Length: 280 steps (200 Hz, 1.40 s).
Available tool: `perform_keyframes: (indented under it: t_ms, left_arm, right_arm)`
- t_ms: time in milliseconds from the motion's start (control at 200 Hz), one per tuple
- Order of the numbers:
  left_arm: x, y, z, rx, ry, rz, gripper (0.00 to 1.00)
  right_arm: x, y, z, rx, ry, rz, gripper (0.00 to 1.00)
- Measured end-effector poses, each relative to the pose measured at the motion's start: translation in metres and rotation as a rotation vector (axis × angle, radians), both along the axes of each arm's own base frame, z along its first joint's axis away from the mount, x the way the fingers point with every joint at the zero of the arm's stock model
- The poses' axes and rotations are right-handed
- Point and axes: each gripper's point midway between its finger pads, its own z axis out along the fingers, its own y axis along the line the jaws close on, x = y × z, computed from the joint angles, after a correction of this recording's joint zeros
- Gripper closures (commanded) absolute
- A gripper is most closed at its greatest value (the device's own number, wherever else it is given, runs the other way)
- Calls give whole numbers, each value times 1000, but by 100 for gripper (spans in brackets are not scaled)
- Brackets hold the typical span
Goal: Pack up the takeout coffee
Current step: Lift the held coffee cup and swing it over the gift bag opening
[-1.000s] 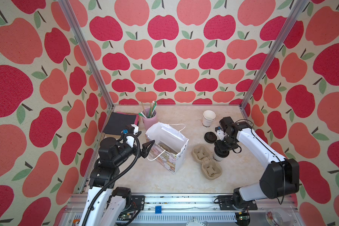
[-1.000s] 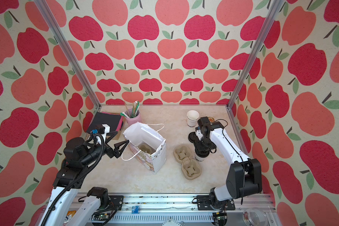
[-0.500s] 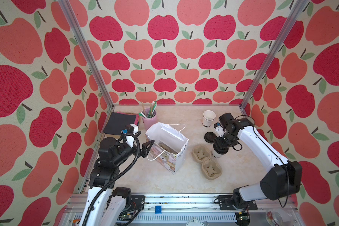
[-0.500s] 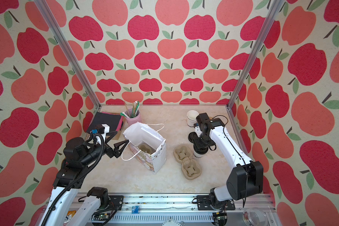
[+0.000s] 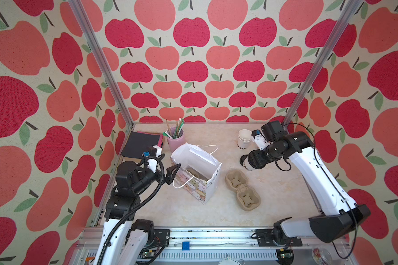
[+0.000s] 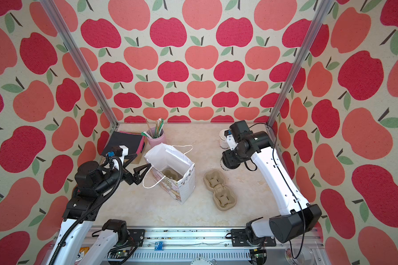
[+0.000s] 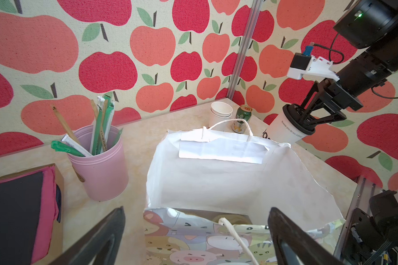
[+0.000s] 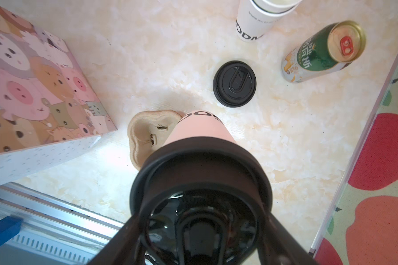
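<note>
Mid-carry: your right gripper (image 7: 306, 119) is clamped on the takeout coffee (image 7: 285, 129) by its lid, cup tilted near the pulp carrier (image 5: 242, 191). Next, level it over the paper bag (image 5: 193, 158) (left gripper (image 7: 197, 210) gapes wide beside it).

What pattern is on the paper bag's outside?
The paper bag shows pastel cartoon pigs and cats; clearest in the right wrist view.

Marble table (image 5: 182, 213) with bag (image 5: 200, 188), carrier (image 5: 242, 191)
</note>
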Motion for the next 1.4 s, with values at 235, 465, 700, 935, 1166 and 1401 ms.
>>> perform_keyframes:
  t_ms: [235,465,700,935,1166,1401]
  left_arm:
    - [1,2,0,2,0,13,1]
    - [2,3,0,2,0,15,1]
    - [2,3,0,2,1,17,1]
    - [2,4,0,2,1,19,1]
    - [3,4,-1,2,1,19,1]
    - [3,4,-1,2,2,20,1]
  right_arm:
    - [-9,38,58,96,-109,112,38]
    - [-16,82,88,133,-140,228,38]
    - [-28,116,113,160,-171,327,38]
    - [-39,134,130,183,-200,383,38]
    - [-47,153,127,186,-185,437,38]
    - [-60,175,118,190,-149,501,39]
